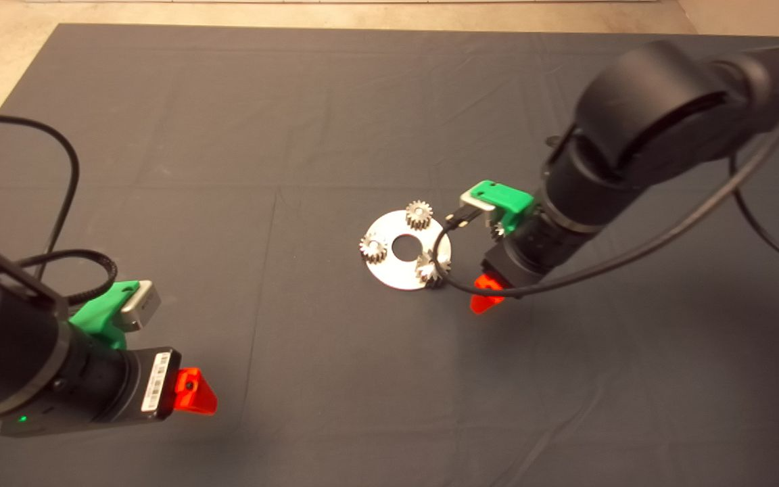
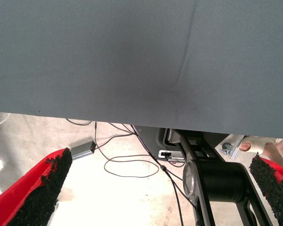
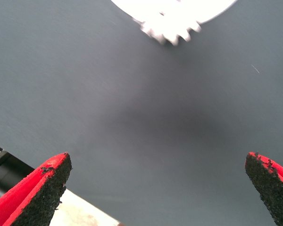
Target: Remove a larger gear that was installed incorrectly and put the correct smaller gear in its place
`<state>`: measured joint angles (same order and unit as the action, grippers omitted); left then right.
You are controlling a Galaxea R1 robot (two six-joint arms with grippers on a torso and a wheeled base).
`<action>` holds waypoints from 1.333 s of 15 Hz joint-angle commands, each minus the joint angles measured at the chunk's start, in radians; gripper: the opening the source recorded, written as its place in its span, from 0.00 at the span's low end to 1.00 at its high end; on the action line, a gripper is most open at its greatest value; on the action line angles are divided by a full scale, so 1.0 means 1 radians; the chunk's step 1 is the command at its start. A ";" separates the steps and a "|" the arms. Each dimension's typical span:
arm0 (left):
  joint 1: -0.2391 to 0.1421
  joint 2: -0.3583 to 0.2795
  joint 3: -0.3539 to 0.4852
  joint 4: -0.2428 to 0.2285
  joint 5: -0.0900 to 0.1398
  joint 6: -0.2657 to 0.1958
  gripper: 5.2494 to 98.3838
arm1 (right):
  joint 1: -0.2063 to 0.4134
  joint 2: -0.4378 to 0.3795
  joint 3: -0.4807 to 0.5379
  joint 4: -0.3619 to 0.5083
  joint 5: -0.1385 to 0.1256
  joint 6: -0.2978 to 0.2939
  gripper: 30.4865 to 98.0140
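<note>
The right gripper (image 3: 158, 188), fingers spread wide and empty, hovers just right of the round plate (image 1: 399, 270). Three small gears (image 1: 418, 214) sit on it. The left gripper (image 2: 155, 188) waits open, near left.

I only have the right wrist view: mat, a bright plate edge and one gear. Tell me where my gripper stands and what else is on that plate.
Observer: The right gripper hangs over bare mat just beside the plate, on the right arm's side, fingers open.
Operator: Count the gears for me.
Observer: Three, spaced around the plate's central hole: the far gear, the gear toward the left arm, and the nearest gear, which is the one you see, its teeth overhanging the rim.
Operator: Report the other arm.
Observer: The left gripper is at the mat's lower left in the head view, far from the plate, open and empty.
</note>
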<state>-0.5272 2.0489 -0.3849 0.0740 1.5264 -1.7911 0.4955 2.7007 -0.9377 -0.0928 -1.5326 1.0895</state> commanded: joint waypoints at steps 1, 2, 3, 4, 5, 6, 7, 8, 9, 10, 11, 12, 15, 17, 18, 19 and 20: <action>-0.011 -0.006 0.015 -0.020 0.121 0.004 0.99 | -0.028 0.113 -0.115 -0.055 -0.126 -0.116 0.99; -0.011 -0.006 0.014 -0.020 0.121 0.004 0.99 | -0.039 0.124 -0.144 -0.062 -0.126 -0.157 1.00; -0.011 -0.006 0.014 -0.020 0.121 0.004 0.99 | -0.048 0.125 -0.170 -0.074 -0.126 -0.182 1.00; -0.011 -0.006 0.015 -0.020 0.121 0.004 0.99 | -0.052 0.126 -0.188 -0.085 -0.126 -0.203 1.00; -0.011 -0.006 0.015 -0.020 0.121 0.004 0.99 | -0.054 0.126 -0.199 -0.096 -0.126 -0.227 1.00; -0.011 -0.006 0.014 -0.020 0.121 0.004 0.99 | -0.062 0.132 -0.213 -0.108 -0.126 -0.251 1.00; -0.011 -0.007 0.015 -0.020 0.121 0.004 0.99 | -0.068 0.132 -0.233 -0.116 -0.126 -0.277 1.00; -0.011 -0.008 0.015 -0.020 0.122 0.004 0.99 | -0.074 0.136 -0.255 -0.121 -0.126 -0.303 0.99; -0.011 -0.008 0.015 -0.020 0.121 0.004 0.99 | -0.078 0.138 -0.275 -0.130 -0.126 -0.327 0.99; -0.011 -0.008 0.015 -0.020 0.122 0.004 0.99 | -0.082 0.140 -0.284 -0.143 -0.126 -0.339 0.99; -0.011 -0.008 0.015 -0.020 0.123 0.004 0.99 | -0.084 0.140 -0.289 -0.160 -0.126 -0.342 1.00; -0.011 -0.008 0.015 -0.020 0.123 0.004 0.99 | -0.087 0.140 -0.289 -0.179 -0.126 -0.342 1.00; -0.011 -0.008 0.015 -0.020 0.123 0.004 0.99 | -0.111 0.140 -0.289 -0.196 -0.126 -0.344 0.99; -0.011 -0.008 0.015 -0.020 0.123 0.005 0.99 | -0.123 0.140 -0.289 -0.215 -0.126 -0.344 1.00; -0.011 -0.008 0.015 -0.020 0.123 0.004 0.99 | -0.130 0.140 -0.292 -0.219 -0.126 -0.344 1.00; -0.011 -0.007 0.015 -0.020 0.123 0.006 0.99 | -0.138 0.144 -0.300 -0.220 -0.126 -0.344 1.00; -0.011 -0.006 0.015 -0.020 0.123 0.004 0.99 | -0.147 0.149 -0.314 -0.224 -0.126 -0.344 1.00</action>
<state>-0.5272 2.0466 -0.3849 0.0740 1.5264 -1.7906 0.3572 2.8345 -1.2251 -0.2587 -1.5299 0.7553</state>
